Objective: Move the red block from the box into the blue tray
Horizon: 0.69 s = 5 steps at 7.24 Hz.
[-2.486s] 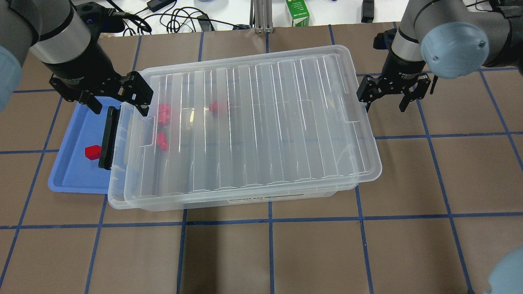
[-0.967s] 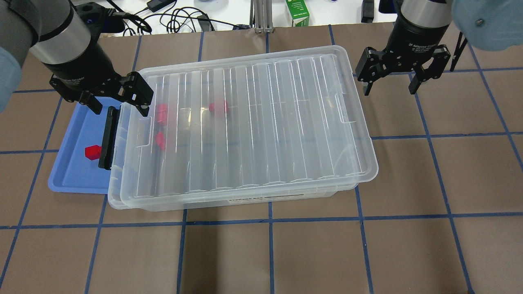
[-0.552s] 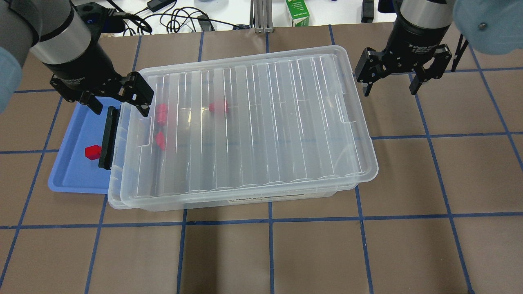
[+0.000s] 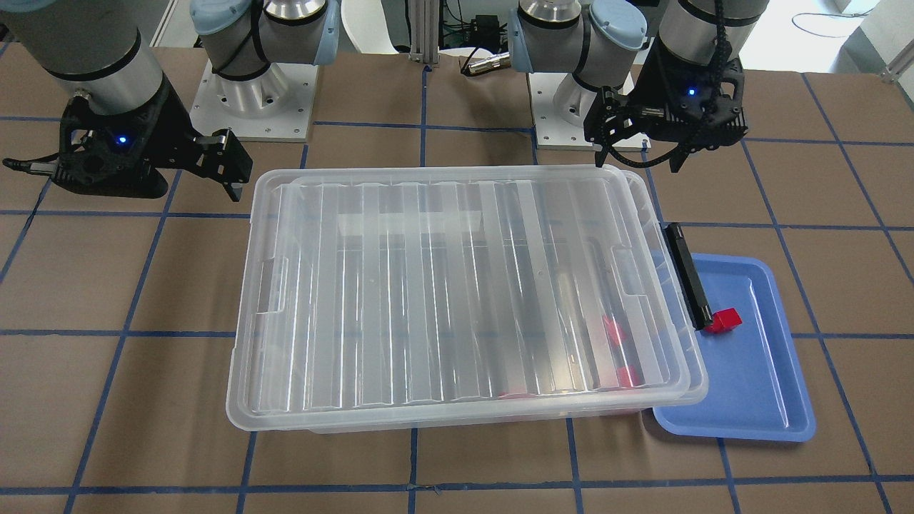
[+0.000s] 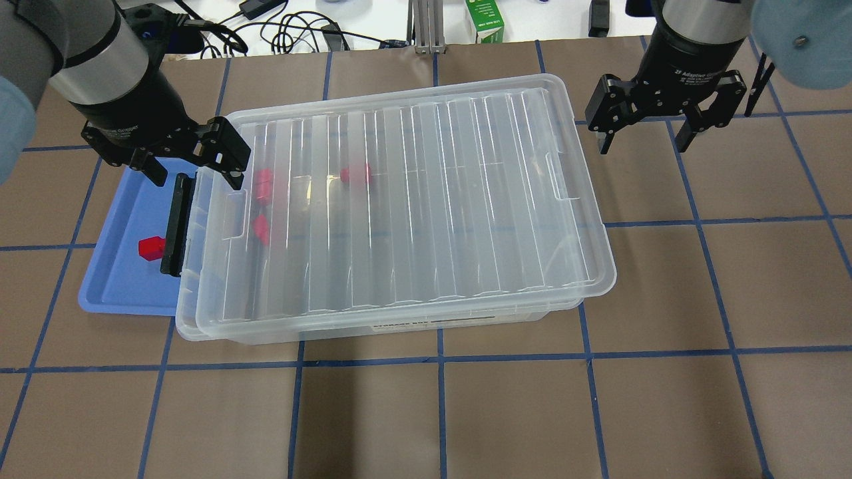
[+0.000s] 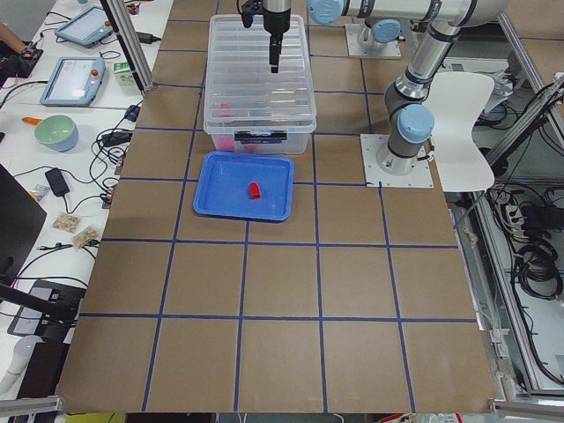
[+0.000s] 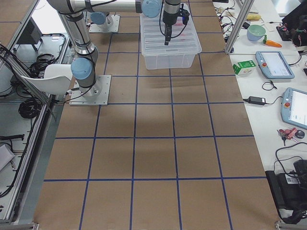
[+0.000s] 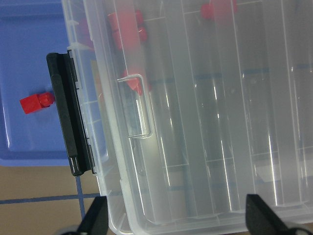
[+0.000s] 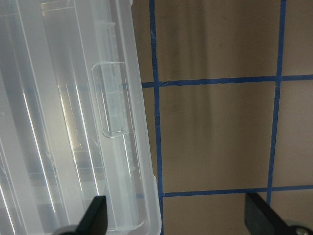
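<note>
The clear box [image 5: 399, 332] stands mid-table with its ribbed lid [image 5: 413, 199] lying on it. Three red blocks show through the lid at the left end, one of them a red block [image 5: 264, 185]. The blue tray [image 5: 120, 279] sits partly under the box's left end, by the black clip handle [image 5: 176, 223]. One red block [image 5: 150, 247] lies in the tray and also shows in the left wrist view [image 8: 35, 103]. My left gripper [image 5: 194, 176] is open and empty above the box's left end. My right gripper [image 5: 649, 138] is open and empty above the table beyond the box's far right corner.
A green carton [image 5: 484, 20] and cables [image 5: 286, 30] lie past the table's far edge. The brown table [image 5: 665, 299] has blue tape lines. The lid's right edge [image 9: 122, 122] lies to the left under my right gripper.
My right gripper has risen and moved away from the lid's right edge toward the far right. The lid has shifted slightly left. The left arm has not moved.
</note>
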Each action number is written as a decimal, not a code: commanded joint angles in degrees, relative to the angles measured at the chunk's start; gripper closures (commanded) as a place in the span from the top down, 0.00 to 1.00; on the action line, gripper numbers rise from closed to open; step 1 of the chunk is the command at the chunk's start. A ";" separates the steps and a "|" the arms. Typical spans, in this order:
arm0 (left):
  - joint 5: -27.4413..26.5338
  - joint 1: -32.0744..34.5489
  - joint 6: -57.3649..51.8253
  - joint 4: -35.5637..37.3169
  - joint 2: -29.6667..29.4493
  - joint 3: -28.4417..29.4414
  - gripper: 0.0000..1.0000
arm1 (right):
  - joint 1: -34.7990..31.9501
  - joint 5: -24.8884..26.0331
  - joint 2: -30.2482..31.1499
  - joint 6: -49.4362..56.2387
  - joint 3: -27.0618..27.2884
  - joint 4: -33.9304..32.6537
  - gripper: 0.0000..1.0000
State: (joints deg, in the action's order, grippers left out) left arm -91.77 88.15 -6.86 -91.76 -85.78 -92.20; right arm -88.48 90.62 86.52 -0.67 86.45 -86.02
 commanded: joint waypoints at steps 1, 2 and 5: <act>-0.08 0.00 0.00 0.00 0.00 -0.08 1.00 | -0.02 0.08 0.23 -0.03 -0.05 -0.11 1.00; 0.01 0.00 0.00 0.00 0.00 -0.08 1.00 | -0.11 0.17 1.36 -0.12 0.04 -0.11 1.00; -0.17 0.00 0.00 -0.09 0.00 0.09 1.00 | -0.20 0.17 1.46 -0.21 0.48 -0.20 1.00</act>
State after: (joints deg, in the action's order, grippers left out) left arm -91.88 88.15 -6.86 -91.78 -85.78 -92.18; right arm -88.66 90.75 87.91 -0.84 86.85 -86.13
